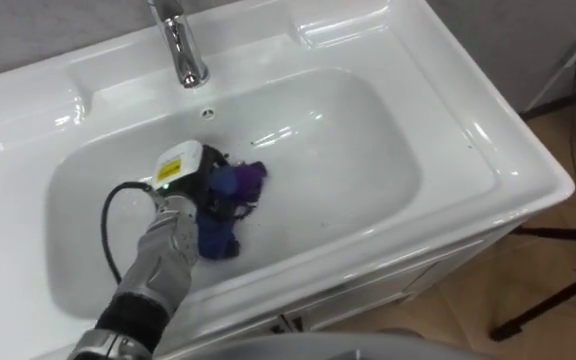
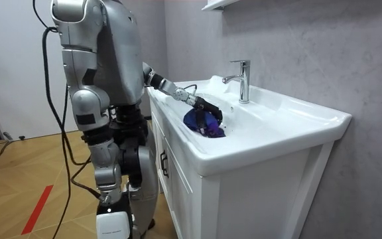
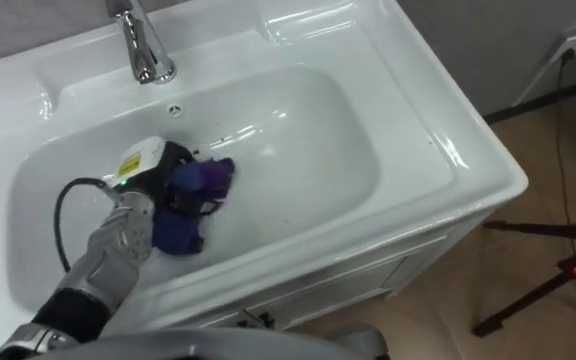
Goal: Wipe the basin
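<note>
- On the room view's left: standing close against the front of the white vanity, with the left arm stretched over the rim and down into the bowl. Right arm bent at the side, well apart from the sink, and no telling how its hand is set.
- In the left part of the basin (image 1: pixel 368 150): left hand (image 1: pixel 190 180) low on the bowl's floor, back upward, clenched on a blue and purple cloth (image 1: pixel 223 235).
- Just right of the hand: cloth bunched into a lump, touching the bowl's floor and spilling toward the bowl's middle and front. Too crumpled to show any long axis.
- Behind, on the back ledge: chrome faucet (image 1: pixel 180 45), with a small overflow hole (image 1: pixel 206 114) beneath it, both apart from hand and cloth.
- Further right: the bare right half of the bowl, beyond the cloth as seen from the hand.
  - Judged the likeliest stretch for the next stroke: a sweep rightward along the bowl's long axis, cloth leading and pressed down.
  - Left hand by far the nearer for that.
  - Possible snag: the wad rolling up instead of spreading.
- Far right, off the sink: dark stand legs (image 1: pixel 558 290) on the wooden floor.
</note>
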### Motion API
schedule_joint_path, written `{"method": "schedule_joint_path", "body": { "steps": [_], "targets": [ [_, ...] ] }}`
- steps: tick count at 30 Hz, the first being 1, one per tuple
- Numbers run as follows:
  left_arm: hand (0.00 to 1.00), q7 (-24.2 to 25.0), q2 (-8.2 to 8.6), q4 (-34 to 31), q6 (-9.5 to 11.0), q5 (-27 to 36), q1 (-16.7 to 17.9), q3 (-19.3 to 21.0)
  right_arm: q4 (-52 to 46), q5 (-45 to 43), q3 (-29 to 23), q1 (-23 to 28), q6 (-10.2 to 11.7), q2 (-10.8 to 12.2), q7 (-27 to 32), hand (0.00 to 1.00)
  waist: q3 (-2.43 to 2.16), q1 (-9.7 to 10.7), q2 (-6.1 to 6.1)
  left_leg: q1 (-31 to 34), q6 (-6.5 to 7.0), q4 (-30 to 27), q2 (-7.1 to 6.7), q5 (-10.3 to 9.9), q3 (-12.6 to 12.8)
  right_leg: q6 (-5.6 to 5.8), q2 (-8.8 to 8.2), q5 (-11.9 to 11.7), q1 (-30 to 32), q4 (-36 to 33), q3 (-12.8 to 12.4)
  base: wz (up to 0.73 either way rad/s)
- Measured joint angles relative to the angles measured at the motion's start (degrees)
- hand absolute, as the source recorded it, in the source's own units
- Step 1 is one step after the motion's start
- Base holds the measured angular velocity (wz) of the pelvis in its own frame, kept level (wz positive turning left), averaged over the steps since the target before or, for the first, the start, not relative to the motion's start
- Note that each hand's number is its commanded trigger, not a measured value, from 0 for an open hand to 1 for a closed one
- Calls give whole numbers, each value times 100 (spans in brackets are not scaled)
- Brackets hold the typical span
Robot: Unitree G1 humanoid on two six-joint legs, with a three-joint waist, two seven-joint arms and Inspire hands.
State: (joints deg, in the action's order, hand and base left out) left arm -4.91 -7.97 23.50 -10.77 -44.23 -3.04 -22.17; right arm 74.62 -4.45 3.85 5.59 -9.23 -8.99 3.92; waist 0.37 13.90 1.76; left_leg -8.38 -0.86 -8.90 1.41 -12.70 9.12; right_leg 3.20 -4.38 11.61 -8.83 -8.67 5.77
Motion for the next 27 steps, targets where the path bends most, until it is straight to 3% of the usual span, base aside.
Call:
{"method": "schedule_joint_path", "body": {
  "steps": [3,7,15,20,27],
  "targets": [
    [100,211,168,-109,52,157,-185,-267,44,-13,-2,-53,67,40,42,0,7,71,-3,8,0,2,8,0,56,0,12,0,69,-11,-73,-16],
    [100,339,343,-115,108,374,-350,-311,85,53,-3,-85,100,51,73,0,41,177,-52,8,0,16,14,0,143,0,17,0,81,-16,-109,-7],
    [100,774,308,-686,-6,563,-468,-912,203,89,202,-214,62,86,23,0,40,239,-50,79,0,18,5,0,109,0,5,-1,134,-16,-77,3],
    [100,861,289,-802,-23,648,-532,-985,224,90,291,-303,61,110,30,0,43,352,-49,70,0,17,1,0,99,0,-3,-1,98,-8,-42,4],
    [100,1058,289,-1058,-65,625,-580,-1113,234,161,292,-273,41,153,53,0,54,358,-30,59,0,17,-5,0,100,0,-7,-1,92,-8,-89,1]
  ]
}}
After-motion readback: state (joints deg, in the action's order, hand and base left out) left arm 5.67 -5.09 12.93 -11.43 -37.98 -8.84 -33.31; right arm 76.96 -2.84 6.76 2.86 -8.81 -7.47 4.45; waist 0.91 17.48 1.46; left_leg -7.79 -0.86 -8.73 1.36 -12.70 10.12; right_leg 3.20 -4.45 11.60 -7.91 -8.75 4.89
